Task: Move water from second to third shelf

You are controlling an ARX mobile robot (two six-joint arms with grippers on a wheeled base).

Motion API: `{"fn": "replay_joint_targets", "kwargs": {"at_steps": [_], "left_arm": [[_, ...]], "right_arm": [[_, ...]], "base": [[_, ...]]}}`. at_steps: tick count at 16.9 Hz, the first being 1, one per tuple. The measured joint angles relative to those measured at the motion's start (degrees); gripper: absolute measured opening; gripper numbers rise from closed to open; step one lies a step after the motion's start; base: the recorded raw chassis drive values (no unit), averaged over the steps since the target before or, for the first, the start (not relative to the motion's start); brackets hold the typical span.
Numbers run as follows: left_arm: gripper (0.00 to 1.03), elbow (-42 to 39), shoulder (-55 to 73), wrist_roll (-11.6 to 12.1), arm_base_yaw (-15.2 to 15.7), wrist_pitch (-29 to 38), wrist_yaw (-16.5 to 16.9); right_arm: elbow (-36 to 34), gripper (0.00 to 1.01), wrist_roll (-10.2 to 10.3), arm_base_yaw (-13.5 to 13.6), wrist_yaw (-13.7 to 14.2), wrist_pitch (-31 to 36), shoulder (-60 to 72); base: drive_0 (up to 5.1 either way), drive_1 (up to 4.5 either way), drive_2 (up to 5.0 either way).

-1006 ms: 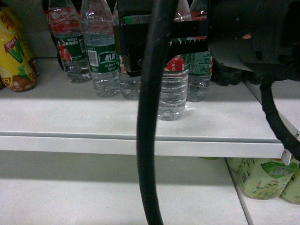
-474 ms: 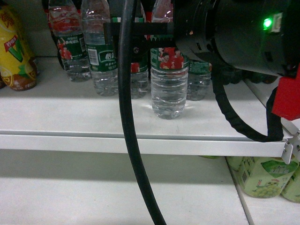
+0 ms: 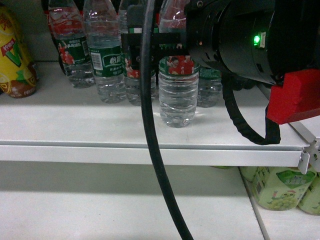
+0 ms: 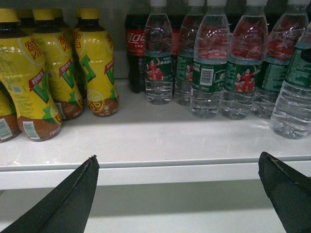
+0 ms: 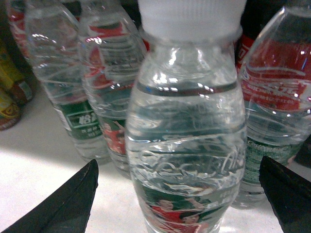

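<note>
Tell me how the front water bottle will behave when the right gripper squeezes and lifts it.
The water bottle looks nearly full, so probably heavy for its size. Its thin ribbed wall may dent under squeeze, and the smooth plastic could slip. Tall and narrow, close to other bottles, it could tip into them if nudged.

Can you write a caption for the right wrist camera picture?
Up close: a water bottle with a white cap stands between the open right gripper fingers.
</note>
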Motion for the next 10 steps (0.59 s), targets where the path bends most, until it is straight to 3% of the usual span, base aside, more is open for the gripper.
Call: {"fn": "replay_joint_targets", "kwargs": {"at_steps": [10], "left_arm": [[0.98,0.00,0.00,0.00,0.00,0.00,0.00]], "right_arm": [[7.52,0.98,-0.74,-1.01,0.83,-1.49,6.32]], "base": [[0.0,0.00,0.0]]}}
